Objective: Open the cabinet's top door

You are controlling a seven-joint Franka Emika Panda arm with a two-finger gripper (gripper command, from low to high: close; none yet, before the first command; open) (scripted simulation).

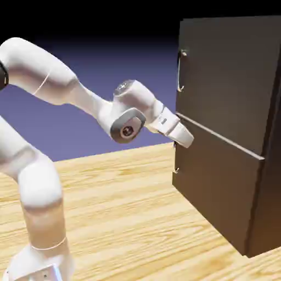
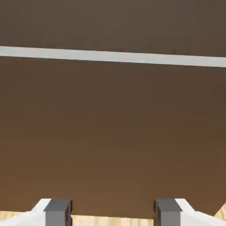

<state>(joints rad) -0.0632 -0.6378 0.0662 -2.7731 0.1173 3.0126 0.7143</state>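
The cabinet (image 1: 230, 131) stands dark and boxy at the exterior view's right. Its top door (image 1: 230, 77) carries a long curved silver handle (image 1: 180, 71) at its left edge. A lighter seam (image 1: 219, 134) divides it from the lower door (image 1: 219, 186), which has a small handle (image 1: 175, 166). My gripper (image 1: 188, 139) is at the front's left edge, level with the seam and well below the long handle. In the hand view, dark wood (image 2: 113, 132) fills the frame, crossed by the pale seam (image 2: 113, 56). My gripper (image 2: 112, 212) is open, with nothing between its fingertips (image 2: 58, 211).
The light wooden table (image 1: 126, 208) runs under the arm and the cabinet, and a strip of it (image 2: 110, 220) shows at the hand view's bottom edge. My arm's elbow and wrist (image 1: 129, 118) hang left of the cabinet front.
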